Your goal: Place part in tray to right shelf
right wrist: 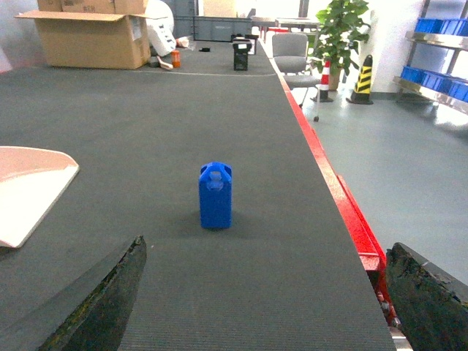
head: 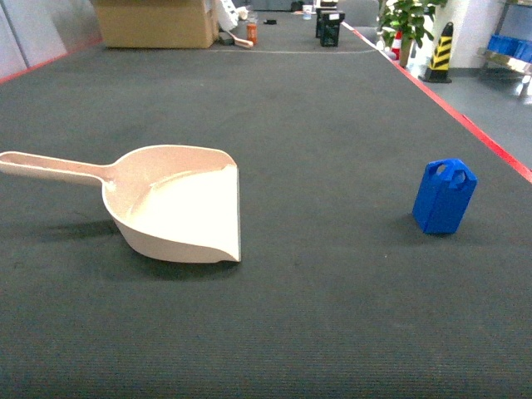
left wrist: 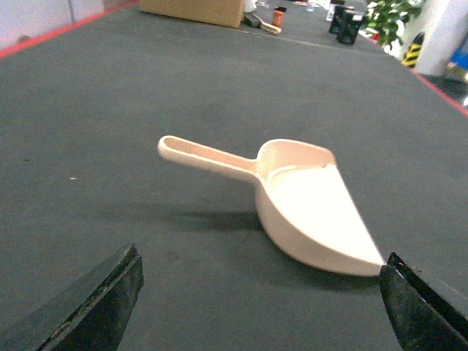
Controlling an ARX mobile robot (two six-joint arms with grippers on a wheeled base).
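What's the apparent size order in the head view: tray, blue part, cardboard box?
1. tray, widest by far with its handle
2. cardboard box, cut off by the frame and much farther away, so probably really bigger than it looks
3. part, smallest

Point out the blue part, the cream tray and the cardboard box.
blue part (head: 444,198), head view, on its front face.
cream tray (head: 179,212), head view, on the scoop's inner floor.
cardboard box (right wrist: 91,40), right wrist view, on its front side.
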